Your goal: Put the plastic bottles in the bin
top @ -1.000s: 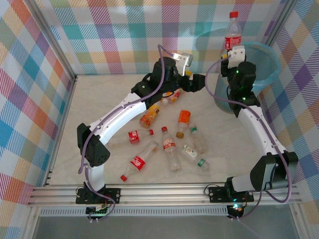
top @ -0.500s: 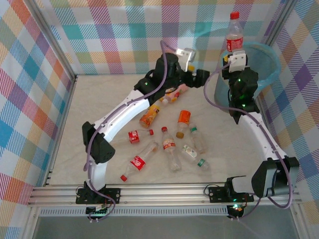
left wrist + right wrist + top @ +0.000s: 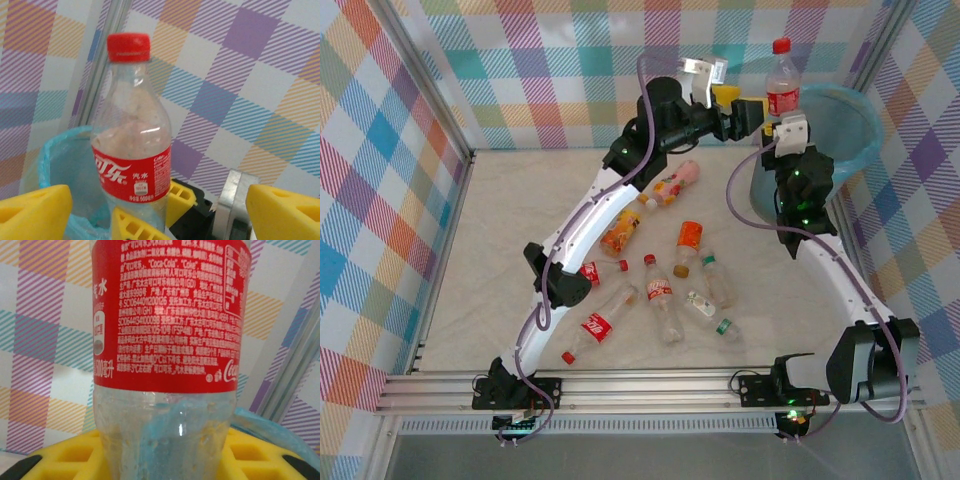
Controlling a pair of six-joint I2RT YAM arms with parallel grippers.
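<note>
Right pincer (image 3: 780, 114) grasps a red-capped bottle (image 3: 782, 85) upright; move fully over the bin (image 3: 857, 140) before letting go. Left pincer (image 3: 738, 103) released.

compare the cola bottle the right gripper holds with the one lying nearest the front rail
The held bottle stands upright, cap up; the lying bottle is on its side. The held bottle is up near the bin in the right gripper; the lying bottle rests loose on the table. Both are clear with red labels and caps.
</note>
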